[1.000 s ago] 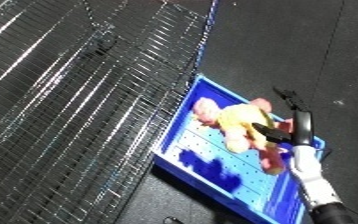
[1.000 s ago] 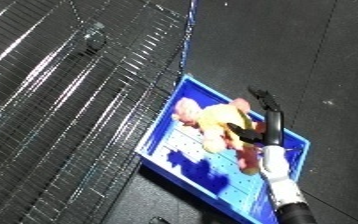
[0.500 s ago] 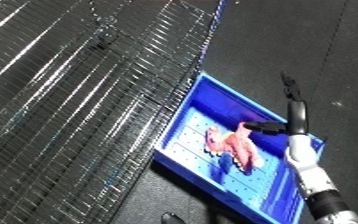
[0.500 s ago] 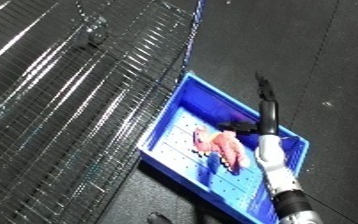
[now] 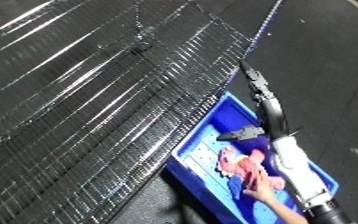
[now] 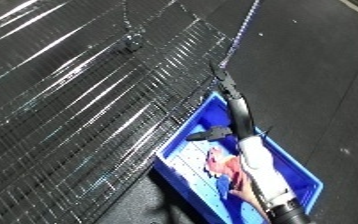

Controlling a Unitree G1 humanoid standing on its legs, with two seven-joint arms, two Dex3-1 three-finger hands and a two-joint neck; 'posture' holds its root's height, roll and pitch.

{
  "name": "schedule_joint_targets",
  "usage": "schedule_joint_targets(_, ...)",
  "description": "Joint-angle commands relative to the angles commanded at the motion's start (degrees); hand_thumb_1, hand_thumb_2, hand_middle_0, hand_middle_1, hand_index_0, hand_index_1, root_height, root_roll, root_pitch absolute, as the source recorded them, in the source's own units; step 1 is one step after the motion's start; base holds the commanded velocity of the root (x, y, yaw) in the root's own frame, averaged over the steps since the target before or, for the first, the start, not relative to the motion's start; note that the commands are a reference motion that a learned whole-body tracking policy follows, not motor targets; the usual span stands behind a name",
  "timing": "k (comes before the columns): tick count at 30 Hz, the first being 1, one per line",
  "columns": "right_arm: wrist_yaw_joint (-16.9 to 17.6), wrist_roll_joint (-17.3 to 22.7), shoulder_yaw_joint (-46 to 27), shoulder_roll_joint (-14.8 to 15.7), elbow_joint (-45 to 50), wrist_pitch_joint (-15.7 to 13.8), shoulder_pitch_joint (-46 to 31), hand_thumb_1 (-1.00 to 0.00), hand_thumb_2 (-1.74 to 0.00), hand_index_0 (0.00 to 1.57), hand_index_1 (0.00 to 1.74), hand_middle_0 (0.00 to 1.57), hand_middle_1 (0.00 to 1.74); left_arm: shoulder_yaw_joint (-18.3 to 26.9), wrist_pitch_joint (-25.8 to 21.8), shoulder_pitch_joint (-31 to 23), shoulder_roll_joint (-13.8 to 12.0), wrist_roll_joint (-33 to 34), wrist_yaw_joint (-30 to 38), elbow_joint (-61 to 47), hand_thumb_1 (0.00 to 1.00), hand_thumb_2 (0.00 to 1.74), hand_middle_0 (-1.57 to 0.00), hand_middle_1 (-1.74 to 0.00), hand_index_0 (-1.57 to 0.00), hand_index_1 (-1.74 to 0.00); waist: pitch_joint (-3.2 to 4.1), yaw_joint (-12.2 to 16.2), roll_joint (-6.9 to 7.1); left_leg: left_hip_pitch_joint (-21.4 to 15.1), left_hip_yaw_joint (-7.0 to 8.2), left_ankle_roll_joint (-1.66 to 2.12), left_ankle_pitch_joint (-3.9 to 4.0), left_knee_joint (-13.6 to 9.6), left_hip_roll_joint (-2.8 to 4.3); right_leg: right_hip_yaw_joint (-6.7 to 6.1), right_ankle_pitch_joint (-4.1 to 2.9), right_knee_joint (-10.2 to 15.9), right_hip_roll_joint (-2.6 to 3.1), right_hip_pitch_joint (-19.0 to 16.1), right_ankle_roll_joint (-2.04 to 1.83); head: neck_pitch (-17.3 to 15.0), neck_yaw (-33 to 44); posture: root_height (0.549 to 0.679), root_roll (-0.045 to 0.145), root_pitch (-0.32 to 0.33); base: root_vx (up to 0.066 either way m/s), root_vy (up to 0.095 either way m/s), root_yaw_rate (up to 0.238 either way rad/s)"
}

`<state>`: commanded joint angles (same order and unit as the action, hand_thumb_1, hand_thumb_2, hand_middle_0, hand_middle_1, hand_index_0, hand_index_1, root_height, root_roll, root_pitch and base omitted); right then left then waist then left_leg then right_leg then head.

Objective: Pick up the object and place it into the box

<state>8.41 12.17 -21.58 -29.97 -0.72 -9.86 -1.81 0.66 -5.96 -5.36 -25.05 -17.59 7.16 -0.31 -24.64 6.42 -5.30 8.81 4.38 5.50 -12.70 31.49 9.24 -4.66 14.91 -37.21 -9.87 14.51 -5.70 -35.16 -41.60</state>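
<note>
Left eye view takes in the wire mesh surface (image 5: pixel 95 100) filling most of the picture, dark and ribbed, with the dark floor (image 5: pixel 335 65) beyond it at the right; against the mesh's edge sits the blue bin (image 5: pixel 193 150), and inside it lies the pink soft toy (image 5: pixel 246 167), resting on the bin floor near the middle and gripped by a person's hand; the right hand (image 5: pixel 262 97) stretches out past the bin's far end, one jaw straight and long, the other sticking out to the side over the bin, holding nothing; the left hand shows in neither view.

By the look of it the placing is done, so the risk is in the leaving; the white forearm (image 5: pixel 295 165) lies low across the bin and seems close to the toy, so a careless pull back could drag the toy toward the wall or tip it over the rim; the open jaw, hanging over the bin's inside, could catch the rim and shift the bin along the mesh edge; lifting before retreating would be the safer course.

Right eye view shows more of the bin's right wall (image 6: pixel 307 175) and the floor beside it, which the other view crops; the left eye view shows the toy's limbs a little more clearly of the forearm.
</note>
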Motion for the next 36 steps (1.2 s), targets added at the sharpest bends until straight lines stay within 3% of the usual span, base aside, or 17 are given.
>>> schedule_joint_targets(6,-1.52,-0.59,5.67,0.14,2.72,1.15,2.96,0.0,0.0,0.0,0.0,0.0,0.0,-1.29,0.59,0.55,1.3,-2.41,0.49,-0.43,1.0,1.74,-1.57,-1.74,-1.57,-1.74,-0.42,-2.68,1.89,1.01,-1.43,-0.02,0.57,0.27,0.04,1.86,0.94,-1.14,-0.27,-0.47,0.13,0.49,8.86,0.649,0.061,-0.1,-0.017,-0.026,0.278)
schedule_joint_targets(16,-2.66,-2.55,15.9,0.46,3.86,2.04,9.58,0.0,0.0,0.0,0.0,0.0,0.0,-1.91,0.33,2.66,0.62,-1.1,2.58,-1.14,1.0,1.74,-1.57,-1.74,-1.57,-1.74,-1.0,-6.58,3.56,2.31,-3.74,0.0,1.7,-0.29,-0.58,4.05,1.43,-1.6,-0.85,-1.07,0.2,-0.17,23.1,0.648,0.055,-0.103,-0.011,-0.009,0.185)
schedule_joint_targets(28,-2.24,-3.63,23.77,0.86,0.97,2.31,15.59,0.0,0.0,0.0,0.0,0.0,0.0,-2.47,-0.64,7.14,-0.8,0.89,5.04,-0.43,1.0,1.74,-1.57,-1.74,-1.57,-1.74,-1.35,-10.09,4.25,3.18,-5.93,-0.02,2.32,-0.53,-1.42,6.03,1.92,-2.85,-1.56,-1.04,0.08,-4.07,38.16,0.647,0.051,-0.1,0.002,0.002,0.122)
schedule_joint_targets(36,-2.16,-5.59,24.45,1.18,0.09,2.52,15.31,0.0,0.0,0.0,0.0,0.0,0.0,-2.05,-0.58,7.65,-0.93,0.94,4.88,-0.2,1.0,1.74,-1.57,-1.74,-1.57,-1.74,-1.35,-10.49,4.05,2.85,-6.34,-0.13,2.05,-1.0,-1.63,6.33,1.85,-2.16,-1.6,-1.4,-0.26,-3.92,39.75,0.647,0.048,-0.097,0.01,0.027,0.018)
